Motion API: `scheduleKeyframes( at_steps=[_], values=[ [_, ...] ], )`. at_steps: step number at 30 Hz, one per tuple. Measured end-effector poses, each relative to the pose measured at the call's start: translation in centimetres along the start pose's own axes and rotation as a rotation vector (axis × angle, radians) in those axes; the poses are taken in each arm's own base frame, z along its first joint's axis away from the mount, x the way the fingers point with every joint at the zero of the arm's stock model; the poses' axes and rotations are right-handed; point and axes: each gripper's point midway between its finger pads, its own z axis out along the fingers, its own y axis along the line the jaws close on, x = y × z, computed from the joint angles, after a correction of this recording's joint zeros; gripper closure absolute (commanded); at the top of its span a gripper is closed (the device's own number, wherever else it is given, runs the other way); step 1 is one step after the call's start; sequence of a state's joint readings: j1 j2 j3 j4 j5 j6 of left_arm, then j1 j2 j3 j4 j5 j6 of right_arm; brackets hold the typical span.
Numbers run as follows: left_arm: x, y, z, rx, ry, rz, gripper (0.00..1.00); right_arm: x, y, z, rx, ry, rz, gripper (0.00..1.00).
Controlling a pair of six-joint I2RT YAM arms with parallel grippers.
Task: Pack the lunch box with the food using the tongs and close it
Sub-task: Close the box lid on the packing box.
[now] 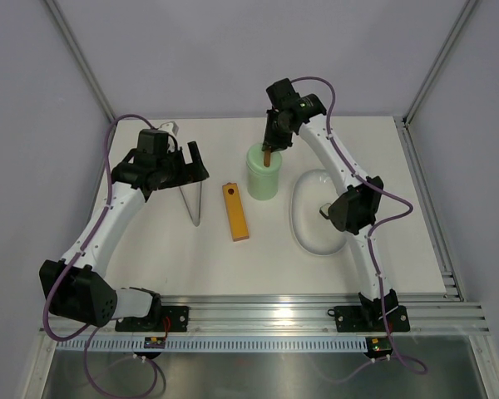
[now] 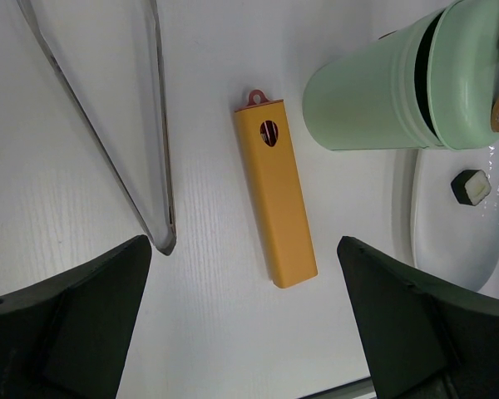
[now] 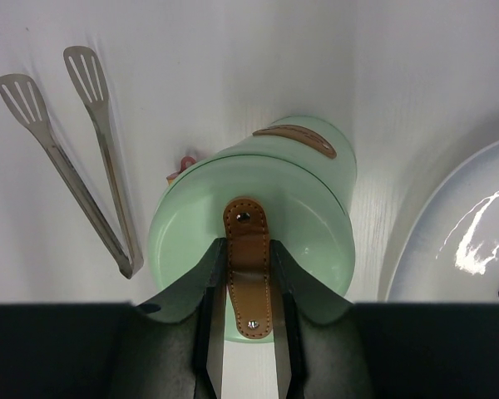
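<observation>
The mint-green lunch box (image 1: 264, 181) stands at mid-table with its round lid (image 3: 316, 241) on top; a dark seam shows under the lid (image 2: 474, 75). My right gripper (image 3: 248, 258) is shut on the lid's brown strap handle (image 3: 246, 224), one finger on each side. The grey metal tongs (image 1: 194, 204) lie flat on the table to the left of the box. My left gripper (image 2: 245, 316) hovers open over the table between the tongs (image 2: 166, 233) and the box (image 2: 366, 104), holding nothing. One dark-and-white food cube (image 2: 471, 186) sits on the plate; no other food shows.
A long orange block (image 1: 235, 212) lies between the tongs and the lunch box. The white oval plate (image 1: 312, 233) sits to the right of the box, partly under my right arm. Grey walls and frame posts close in the table's back and sides.
</observation>
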State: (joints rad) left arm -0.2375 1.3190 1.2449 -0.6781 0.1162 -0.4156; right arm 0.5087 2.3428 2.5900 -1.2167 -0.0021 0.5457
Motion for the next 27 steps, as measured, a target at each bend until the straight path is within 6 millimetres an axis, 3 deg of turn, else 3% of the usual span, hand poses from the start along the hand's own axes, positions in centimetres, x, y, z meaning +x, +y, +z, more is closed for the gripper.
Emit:
scheduleKeyframes(
  at_steps=[27],
  values=[
    [1.4, 0.7, 0.3, -0.013, 0.030, -0.004, 0.01, 0.3, 1.9, -1.4, 0.046, -0.079, -0.091, 1.00]
  ],
)
